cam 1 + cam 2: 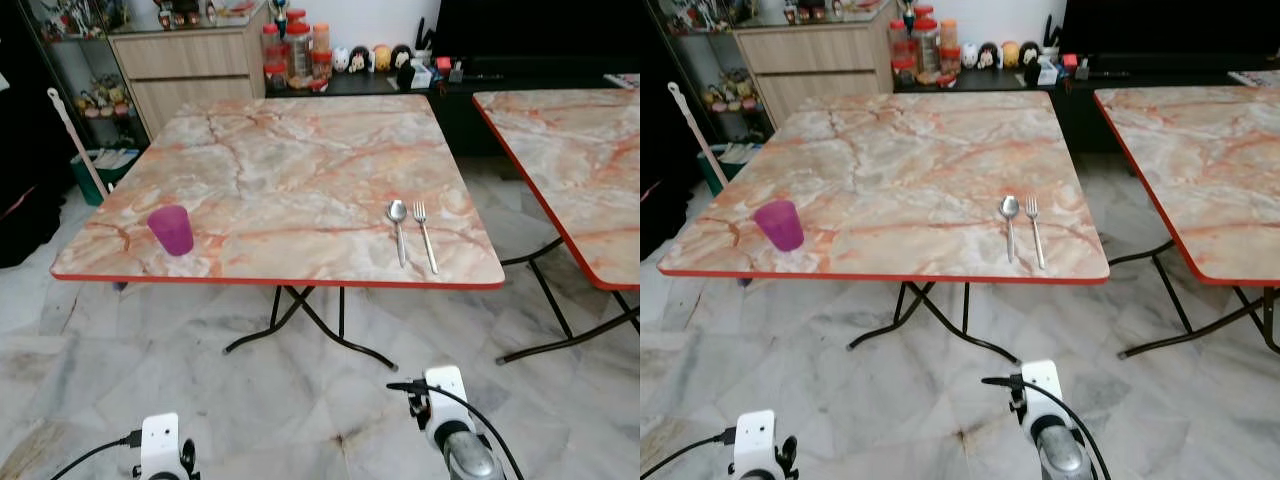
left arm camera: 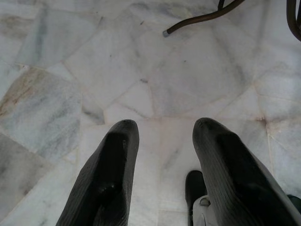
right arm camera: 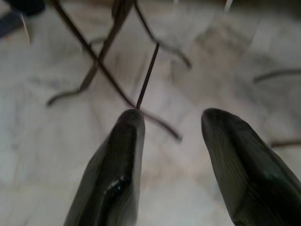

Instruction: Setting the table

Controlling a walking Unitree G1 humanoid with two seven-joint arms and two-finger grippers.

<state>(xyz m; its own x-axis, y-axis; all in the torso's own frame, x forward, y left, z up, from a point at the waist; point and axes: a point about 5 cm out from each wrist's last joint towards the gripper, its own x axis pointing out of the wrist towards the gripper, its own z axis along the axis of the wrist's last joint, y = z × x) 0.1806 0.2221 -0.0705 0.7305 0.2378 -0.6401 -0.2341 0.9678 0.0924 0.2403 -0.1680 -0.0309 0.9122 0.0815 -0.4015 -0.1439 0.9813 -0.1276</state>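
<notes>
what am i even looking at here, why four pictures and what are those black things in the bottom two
This is a humanoid robot setting a table. The top two pictures come from its head camera's two eyes, looking down at a square marble-patterned table with a red rim. On it stand a translucent purple plastic cup near the robot's left corner and, towards the right, a silver metal spoon lying beside a silver metal fork, close but apart. A second similar table stands to the right. The bottom two pictures come from cameras on its wrists. The black shapes are each gripper's two fingers: the left gripper and the right gripper are both open, holding nothing, pointing at the pale marble floor.
</notes>
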